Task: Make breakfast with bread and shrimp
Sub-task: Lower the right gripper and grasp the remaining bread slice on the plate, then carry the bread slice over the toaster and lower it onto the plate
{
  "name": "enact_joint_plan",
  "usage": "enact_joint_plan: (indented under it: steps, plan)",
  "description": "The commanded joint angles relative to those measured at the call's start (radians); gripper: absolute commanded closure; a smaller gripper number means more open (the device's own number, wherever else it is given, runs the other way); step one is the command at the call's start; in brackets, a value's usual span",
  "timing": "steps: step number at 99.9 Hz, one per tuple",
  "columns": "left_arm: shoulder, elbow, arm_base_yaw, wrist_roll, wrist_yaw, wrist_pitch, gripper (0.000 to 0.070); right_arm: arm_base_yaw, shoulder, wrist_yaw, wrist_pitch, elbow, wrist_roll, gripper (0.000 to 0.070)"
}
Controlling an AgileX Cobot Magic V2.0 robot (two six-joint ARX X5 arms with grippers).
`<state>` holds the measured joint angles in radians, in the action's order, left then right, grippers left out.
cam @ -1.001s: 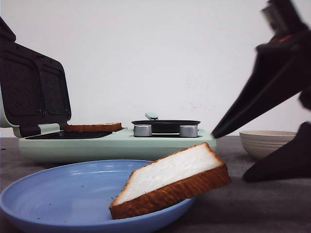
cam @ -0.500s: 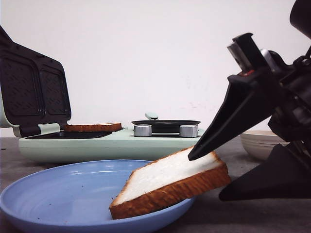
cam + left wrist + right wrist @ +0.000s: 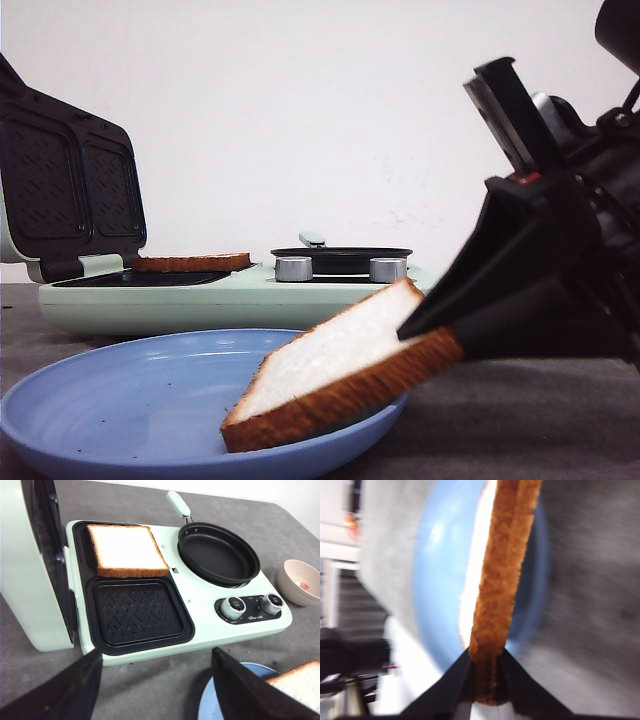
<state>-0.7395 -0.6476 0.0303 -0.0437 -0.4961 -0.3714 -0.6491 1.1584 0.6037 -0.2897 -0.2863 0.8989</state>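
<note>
The bread slice (image 3: 335, 375) lies tilted over the blue plate's (image 3: 110, 395) rim, and my right gripper (image 3: 486, 677) pinches only its crust edge. Lifted from so little, it could tear or slip; my left gripper (image 3: 155, 687) hangs open, empty.

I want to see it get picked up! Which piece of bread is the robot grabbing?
The bread slice on the blue plate: the right gripper's jaws pinch its crust. The other slice lies untouched in the sandwich maker.

We see our right hand (image 3: 440, 335) as matte black, its long fingers tapering to wedge points, with a small red mark, a grey block and black cables higher on its body.
</note>
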Motion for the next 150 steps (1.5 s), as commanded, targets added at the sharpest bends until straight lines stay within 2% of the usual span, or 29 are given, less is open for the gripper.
enact_joint_plan:
  steps: [1, 14, 54, 116, 150]
  plan:
    - [-0.005, -0.004, 0.000, 0.003, 0.000, 0.005, 0.0352, -0.010, 0.009, 0.018, -0.067, -0.008, 0.042, 0.0700]
    - [-0.005, -0.004, 0.000, 0.003, 0.000, 0.005, 0.0352, -0.010, 0.009, 0.023, -0.132, -0.035, 0.090, 0.0700]
    - [-0.005, -0.004, 0.000, 0.005, 0.000, 0.005, 0.0352, -0.010, 0.069, 0.025, -0.030, -0.268, 0.055, 0.0700]
    - [-0.005, -0.004, 0.000, 0.005, 0.002, 0.005, 0.0351, -0.026, 0.572, 0.050, -0.029, -0.802, 0.060, 0.0700]
    - [-0.005, -0.004, 0.000, 0.005, 0.002, 0.007, 0.0351, -0.047, 0.805, 0.050, 0.014, -1.045, 0.066, 0.0700]
